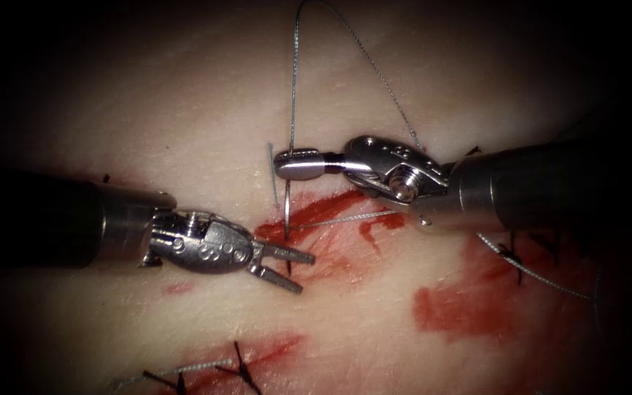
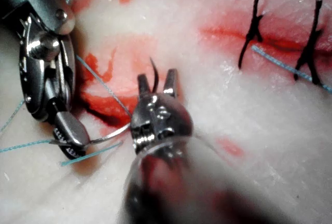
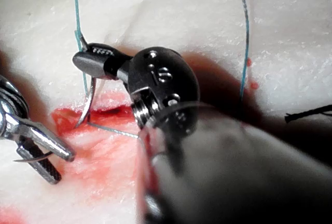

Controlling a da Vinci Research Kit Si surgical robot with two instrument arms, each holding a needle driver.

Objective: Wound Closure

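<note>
My right tool [image 1: 292, 162] is shut on the curved needle [image 1: 287, 208] close to its tail. The needle runs down from there into the tissue [image 1: 184, 110] at the left end of the red cut [image 1: 327, 208]. Its dark tip [image 1: 289, 268] comes out between the jaws of my left tool [image 1: 306, 273], which stands open and holds nothing. In the left wrist view that tip [image 2: 154, 71] rises between the left tool's [image 2: 157, 81] jaws, with the right tool [image 2: 70, 136] beside it. In the right wrist view the right tool [image 3: 88, 60] grips the needle [image 3: 88, 102]. Thread [image 1: 294, 73] loops up from the tail.
A strand of thread [image 1: 345, 218] lies across the cut towards the right shaft. Dark finished stitches [image 1: 239, 366] sit near the lower edge and others [image 1: 513, 256] at the right, with a loose thread [image 1: 543, 278]. Red fluid [image 1: 462, 303] stains the tissue on the right.
</note>
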